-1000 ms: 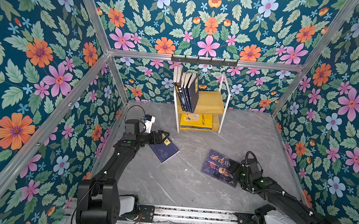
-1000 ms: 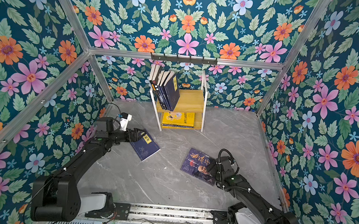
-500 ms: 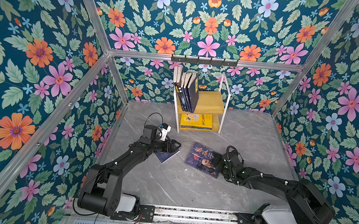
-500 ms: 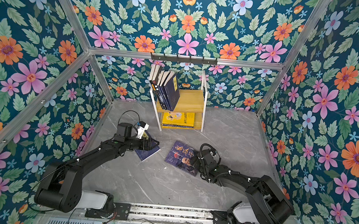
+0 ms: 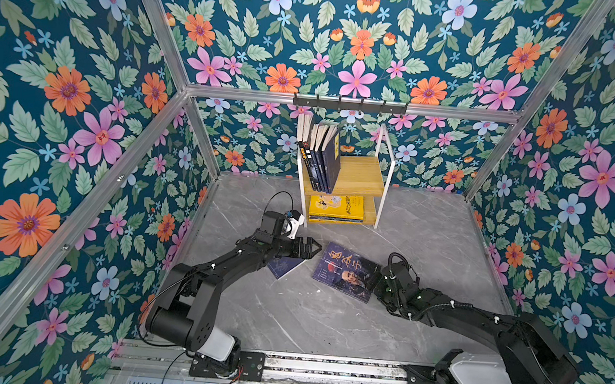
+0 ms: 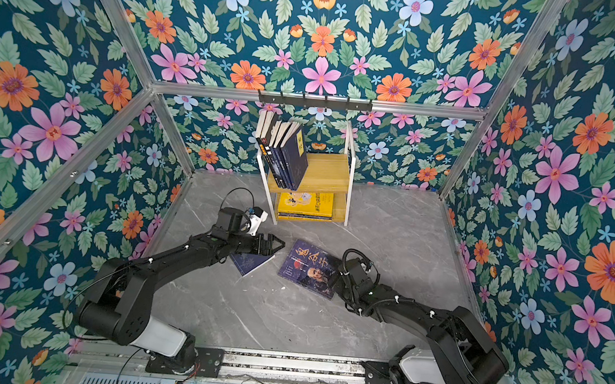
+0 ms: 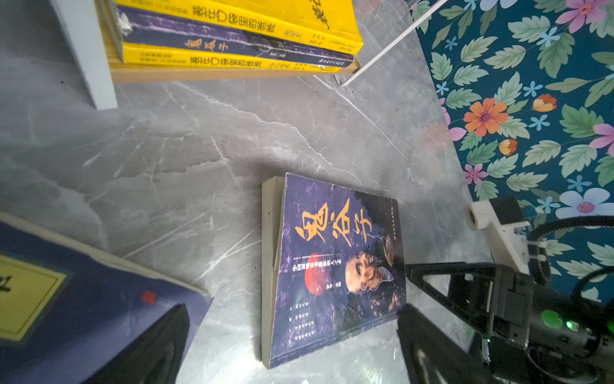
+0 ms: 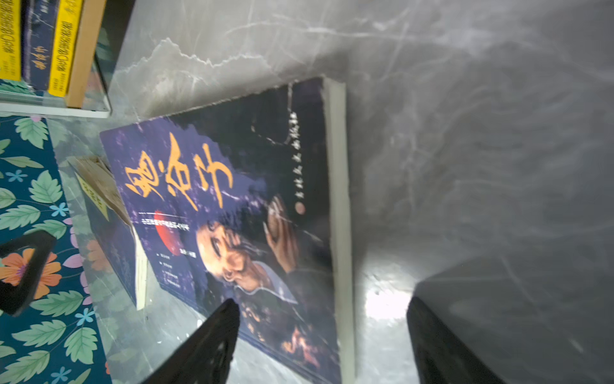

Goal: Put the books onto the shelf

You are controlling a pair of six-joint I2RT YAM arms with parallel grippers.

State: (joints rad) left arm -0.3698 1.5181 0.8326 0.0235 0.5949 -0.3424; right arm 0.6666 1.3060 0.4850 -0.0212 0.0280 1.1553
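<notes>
A: How are the jaws of the right gripper (image 8: 322, 301) seen?

B: They are seen wide apart, and nothing is held. In the right wrist view one jaw is found over the cover of the purple book (image 8: 232, 206), and the other beside its page edge, over the bare table (image 8: 481, 133). Whether the cover is touched cannot be told.

A: And the left gripper (image 5: 312, 247)?

B: Its jaws are also spread wide, and nothing is gripped. In a top view it is found above the navy book (image 5: 286, 268), with the tips pointed to 3 o'clock, just beside the 10 o'clock corner of the purple book.

A: Where are the books placed?

B: Both loose books are laid flat on the table, the navy one at 9 o'clock of the purple one, near but apart. The shelf (image 5: 360, 175) is set at 12 o'clock of them, by the far wall. Upright books (image 5: 324, 160) are already stood on its upper board, and a flat stack (image 5: 337, 207), mostly yellow, is laid on the lower one.

A: Which step is judged to be in hand?

B: Probably the pick-up of the purple book. No grasp is made yet.

A: What is called for next?

B: A thin flat book is not easily pinched from above. Probably one edge must be raised, so that a jaw can be passed under it and the jaws shut on cover and pages. Then the book should be carried to 12 o'clock, to the free board at 3 o'clock of the upright books.
</notes>
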